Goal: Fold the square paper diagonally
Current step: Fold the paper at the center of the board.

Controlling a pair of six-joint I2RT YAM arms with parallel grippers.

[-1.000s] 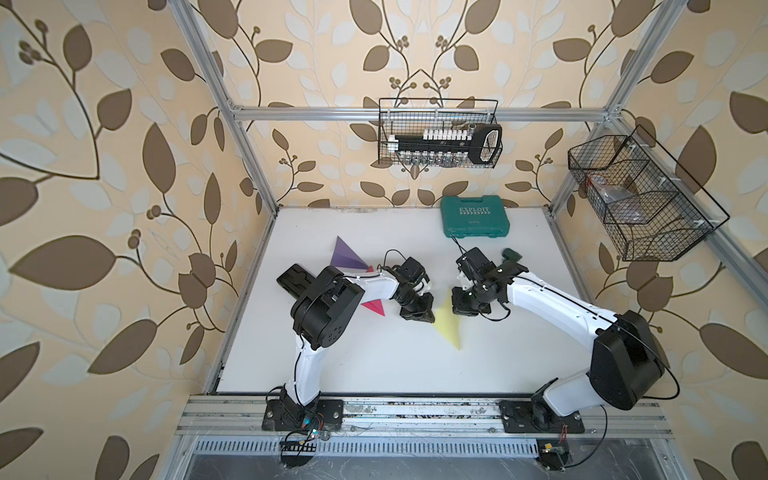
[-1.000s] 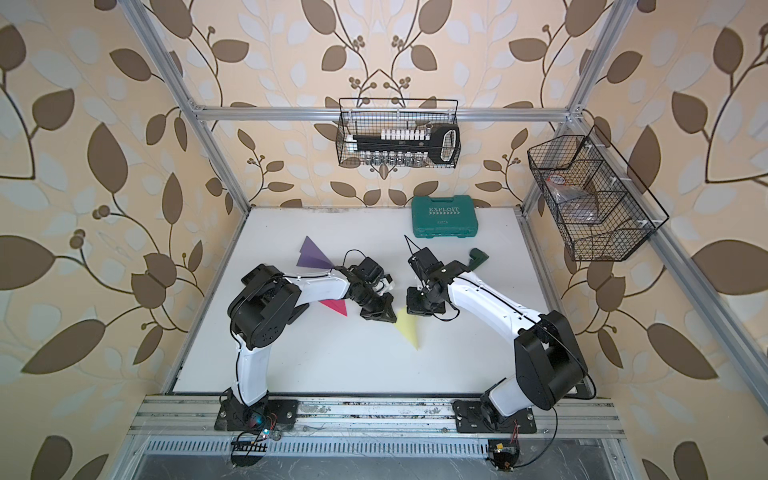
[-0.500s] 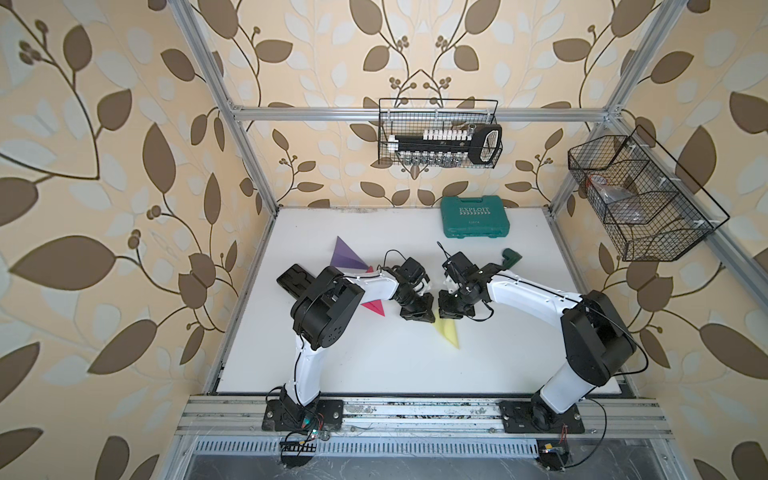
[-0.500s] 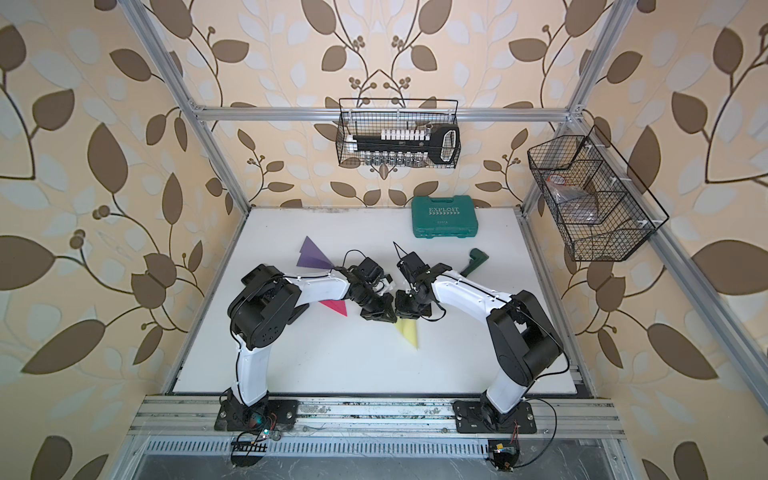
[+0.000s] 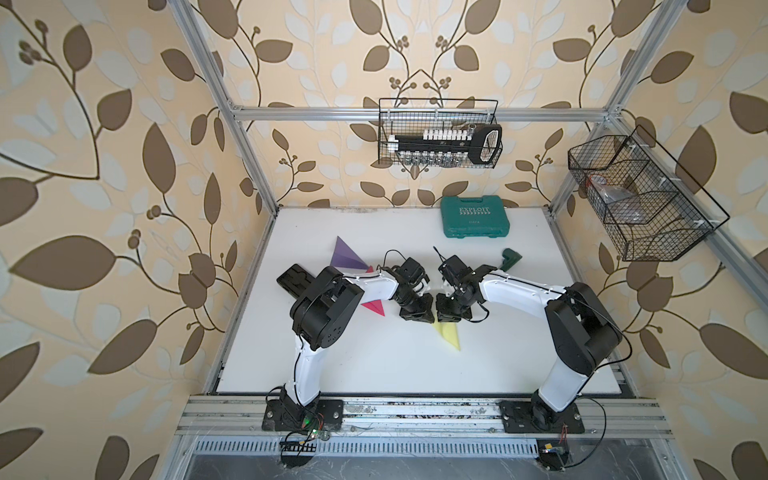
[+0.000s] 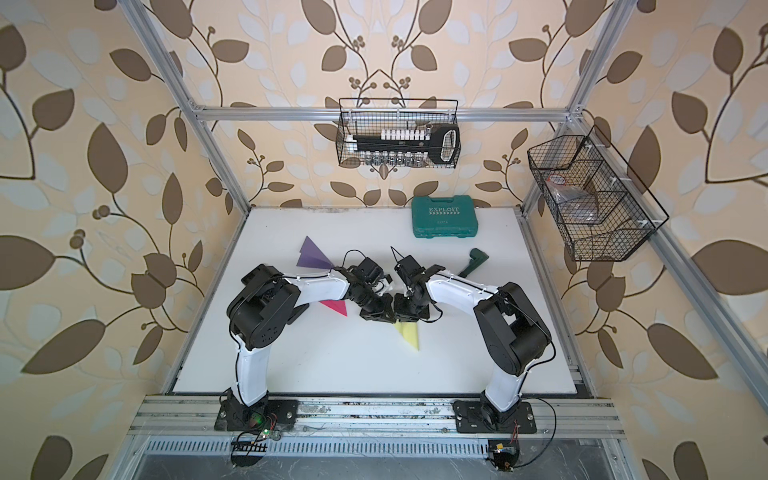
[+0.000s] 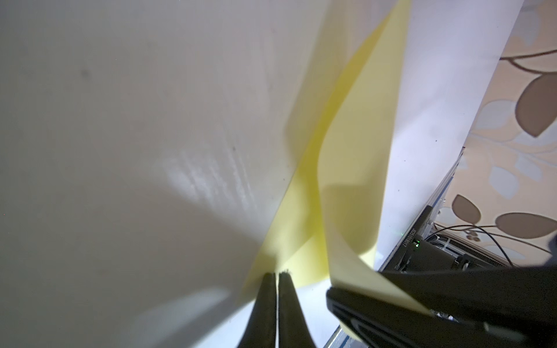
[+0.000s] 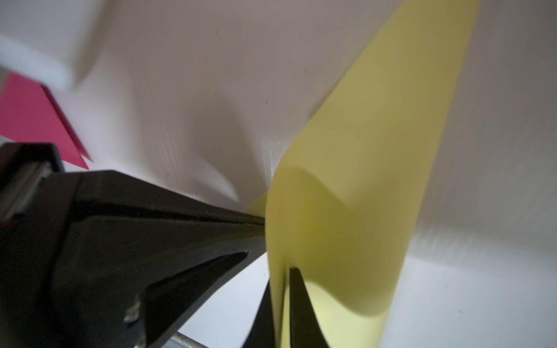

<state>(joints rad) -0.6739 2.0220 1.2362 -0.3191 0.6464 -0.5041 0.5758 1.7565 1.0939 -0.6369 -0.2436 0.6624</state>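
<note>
Now we see right gripper (image 8: 281,301), clamped on yellow paper (image 5: 449,336), has brought its corner over to left gripper (image 7: 277,275) (clenched, tips pinning sheet); crease req'd next.

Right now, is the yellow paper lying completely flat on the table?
No: the yellow paper curves up off the white table, its edge pinched in the right pincer.

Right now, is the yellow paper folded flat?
Not flat yet. The yellow paper bends over in a loose curve, pinched by the right gripper.
</note>
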